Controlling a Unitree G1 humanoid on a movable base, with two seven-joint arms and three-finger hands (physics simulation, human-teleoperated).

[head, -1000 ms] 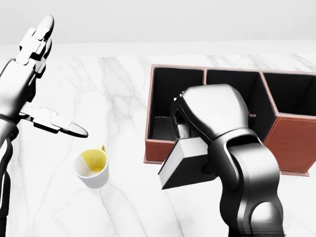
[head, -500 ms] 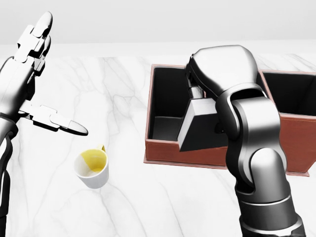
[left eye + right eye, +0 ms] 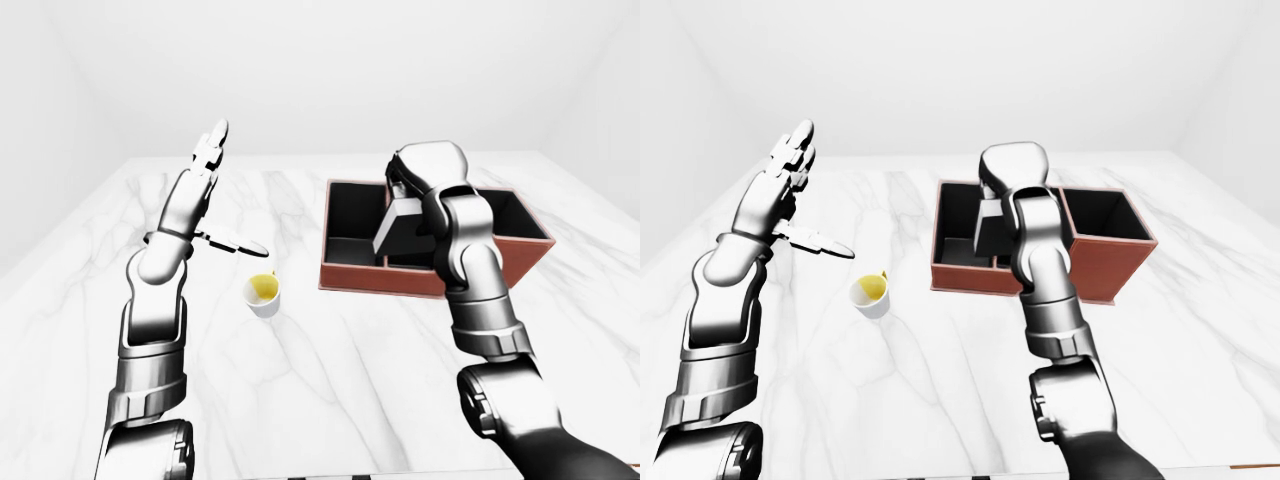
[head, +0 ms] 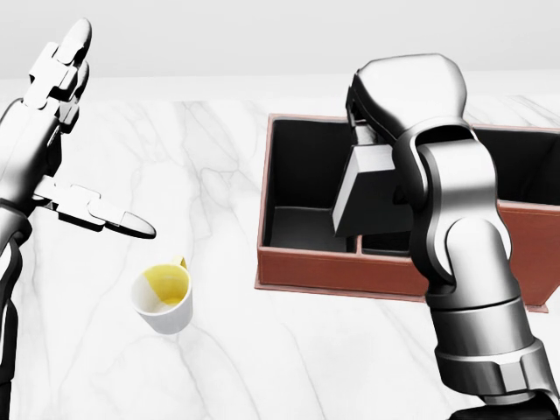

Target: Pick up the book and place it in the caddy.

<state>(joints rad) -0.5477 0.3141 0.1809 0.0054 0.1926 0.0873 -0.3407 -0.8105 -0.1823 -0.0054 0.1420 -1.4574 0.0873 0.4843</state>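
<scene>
Head view: right hand (image 4: 372, 131) grips the grey, slab-shaped book (image 4: 372, 192) above the reddish-brown, black-lined caddy (image 4: 350, 271); lowering and release remain. Left hand (image 4: 66, 131) is spread wide, empty.

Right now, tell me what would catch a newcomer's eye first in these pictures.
The robot's silver right hand holds a grey book tilted over the red-brown, black-lined compartmented caddy at the right of the head view. At the left, the open left hand is raised, fingers spread, above the white marble tabletop. Below it stands a small white cup with a yellow inside.
</scene>
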